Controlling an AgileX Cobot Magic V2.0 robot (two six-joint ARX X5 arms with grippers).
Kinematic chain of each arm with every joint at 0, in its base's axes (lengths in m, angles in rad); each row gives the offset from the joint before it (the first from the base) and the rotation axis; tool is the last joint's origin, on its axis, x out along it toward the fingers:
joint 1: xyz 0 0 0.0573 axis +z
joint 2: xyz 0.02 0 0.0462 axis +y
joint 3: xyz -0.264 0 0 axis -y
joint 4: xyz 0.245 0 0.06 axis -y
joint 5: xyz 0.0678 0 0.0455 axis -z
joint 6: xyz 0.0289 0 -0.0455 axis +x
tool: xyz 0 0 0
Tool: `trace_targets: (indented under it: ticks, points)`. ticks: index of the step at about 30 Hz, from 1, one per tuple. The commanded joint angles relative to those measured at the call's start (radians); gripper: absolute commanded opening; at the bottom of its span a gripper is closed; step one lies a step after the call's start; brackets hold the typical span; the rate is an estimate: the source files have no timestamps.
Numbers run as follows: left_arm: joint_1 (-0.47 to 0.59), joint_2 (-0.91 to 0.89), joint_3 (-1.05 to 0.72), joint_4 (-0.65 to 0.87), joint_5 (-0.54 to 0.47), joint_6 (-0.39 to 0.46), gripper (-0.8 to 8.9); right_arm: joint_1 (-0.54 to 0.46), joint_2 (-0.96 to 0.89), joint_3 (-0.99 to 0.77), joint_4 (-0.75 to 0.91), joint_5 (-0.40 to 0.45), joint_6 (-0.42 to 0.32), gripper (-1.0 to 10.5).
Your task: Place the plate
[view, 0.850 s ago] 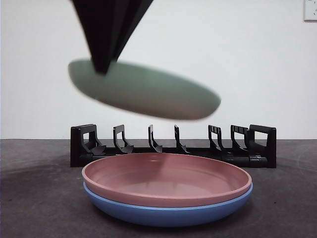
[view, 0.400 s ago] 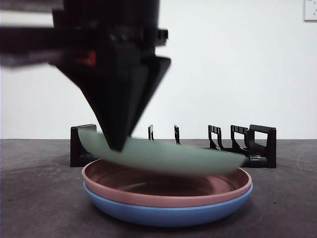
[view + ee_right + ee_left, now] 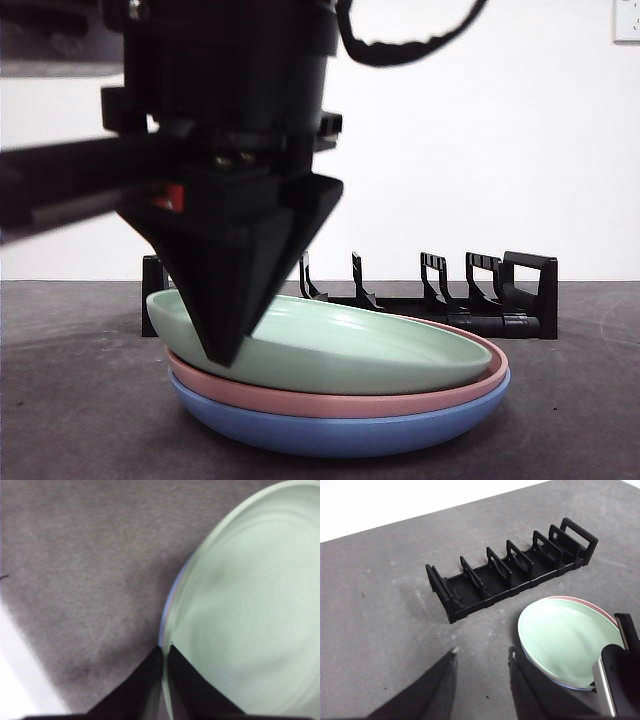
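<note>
The right claw [image 3: 222,355], pinched on the pale green plate [image 3: 330,348], has lowered it from mid-air onto the pink plate [image 3: 400,402]; release remains. The left claw [image 3: 481,655] waits open, empty.

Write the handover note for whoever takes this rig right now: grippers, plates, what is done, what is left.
Right gripper: shut on the rim of the green plate, low over the stack.
Left gripper: open, holding nothing, off to the side above the table.
Green plate: sits in the pink plate, which lies in the blue plate; its gripped side looks slightly raised.
Black rack: behind the stack, no plates in it.
Done: green plate brought onto the stack.
Left: open the right gripper, let the plate settle flat, lift the arm away.
</note>
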Motion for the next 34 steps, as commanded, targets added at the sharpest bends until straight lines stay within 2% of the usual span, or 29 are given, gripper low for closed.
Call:
trace_targets:
  ticks: [1,10,15,17,20,22,25,29,34]
  points:
    - [-0.003,0.002,0.014,0.013,-0.004,0.003,1.65,0.013,0.013,0.008,0.005,0.000,0.011,0.1]
    - [-0.003,0.002,0.014,0.013,-0.004,0.003,1.65,0.008,0.006,0.015,-0.016,-0.016,0.010,2.4]
    - [-0.003,0.002,0.014,0.023,-0.004,0.003,1.65,0.008,-0.086,0.047,-0.010,-0.047,-0.001,2.8]
    - [-0.003,0.002,0.014,0.042,-0.004,0.003,1.65,-0.004,-0.156,0.047,0.021,-0.021,-0.037,2.8]
    - [-0.003,0.002,0.014,0.086,-0.004,0.003,1.65,-0.055,-0.267,0.044,0.053,0.080,-0.079,2.8]
    - [-0.003,0.007,0.013,0.119,-0.003,0.003,1.65,-0.127,-0.341,0.032,0.065,0.105,-0.094,2.8]
    - [-0.003,0.025,0.012,0.157,-0.003,0.002,1.71,-0.280,-0.431,0.003,0.063,0.095,-0.139,2.8]
    - [-0.003,0.081,0.000,0.252,-0.004,-0.023,3.38,-0.531,-0.513,-0.013,0.087,0.013,-0.238,2.8]
    - [-0.003,0.206,-0.015,0.386,-0.003,-0.047,3.45,-0.811,-0.565,-0.014,0.179,-0.123,-0.366,2.8]
